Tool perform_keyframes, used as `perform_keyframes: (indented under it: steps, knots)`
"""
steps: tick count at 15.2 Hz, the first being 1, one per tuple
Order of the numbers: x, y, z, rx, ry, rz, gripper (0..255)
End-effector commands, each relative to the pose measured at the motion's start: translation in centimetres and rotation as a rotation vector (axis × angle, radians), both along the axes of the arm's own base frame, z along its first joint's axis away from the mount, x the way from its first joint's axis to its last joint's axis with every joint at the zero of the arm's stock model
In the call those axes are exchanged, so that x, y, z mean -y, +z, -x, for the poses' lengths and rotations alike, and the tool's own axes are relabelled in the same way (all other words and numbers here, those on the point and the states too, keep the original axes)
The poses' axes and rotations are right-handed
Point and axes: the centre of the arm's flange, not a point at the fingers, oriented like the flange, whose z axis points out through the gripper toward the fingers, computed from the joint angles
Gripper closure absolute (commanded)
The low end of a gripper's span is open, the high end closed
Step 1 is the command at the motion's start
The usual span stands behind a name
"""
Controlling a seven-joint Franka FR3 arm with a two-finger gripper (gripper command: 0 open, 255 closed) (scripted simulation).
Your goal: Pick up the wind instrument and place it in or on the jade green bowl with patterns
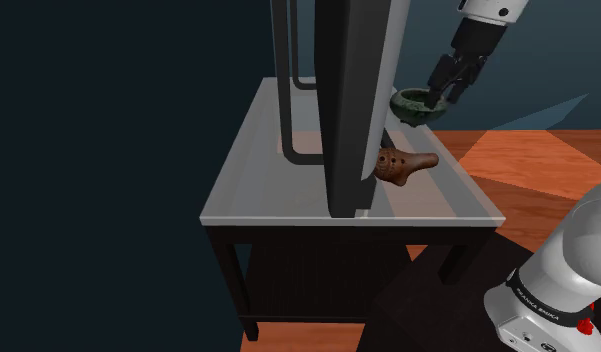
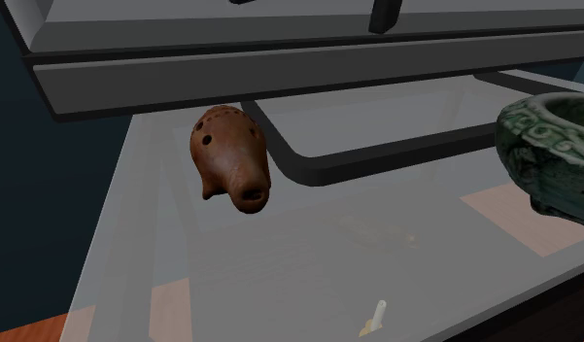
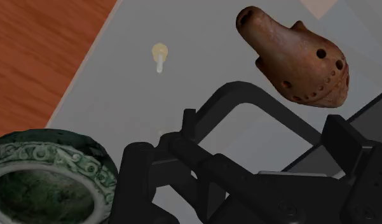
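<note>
A brown clay ocarina (image 1: 403, 163) with finger holes lies on the grey table top (image 1: 258, 185), close to the foot of a dark monitor. It shows close up as the ocarina (image 2: 231, 155) in the second exterior view and as the ocarina (image 3: 294, 57) ahead of the fingers. The dark green patterned bowl (image 1: 413, 105) stands at the table's far edge, with its carved rim (image 2: 547, 146) at the second exterior view's right. My gripper (image 1: 444, 95) hangs beside the bowl (image 3: 56, 156), open and holding nothing. In the wrist view the gripper (image 3: 239, 137) has its fingers well apart.
A large dark monitor (image 1: 348, 90) stands upright on the table on a black looped stand base (image 2: 377, 155). It hides part of the surface. A small pale peg (image 3: 159, 54) lies near the table edge. The floor (image 1: 508, 150) is wooden, and the robot's stand (image 1: 558, 290) sits at lower right.
</note>
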Motion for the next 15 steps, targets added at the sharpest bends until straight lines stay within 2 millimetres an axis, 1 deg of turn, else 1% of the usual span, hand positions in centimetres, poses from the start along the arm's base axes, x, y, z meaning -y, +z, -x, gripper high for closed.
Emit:
perform_keyframes:
  steps: [1,3,5,7,9,10,15]
  knots:
    - [0.0,0.0,0.0,0.000,0.000,0.000,0]
    - [-2.1,-1.7,-1.4,-0.027,0.211,0.042,0]
    - [-4.3,-3.6,-2.3,-0.055,0.422,0.084,0]
    - [-6.6,-5.5,-2.7,-0.082,0.633,0.126,0]
    - [-8.8,-7.6,-2.5,-0.109,0.843,0.167,0]
    - [-9.1,-7.9,-2.4,-0.113,0.872,0.173,0]
    - [-9.0,-10.5,-2.4,-0.113,0.872,0.173,0]
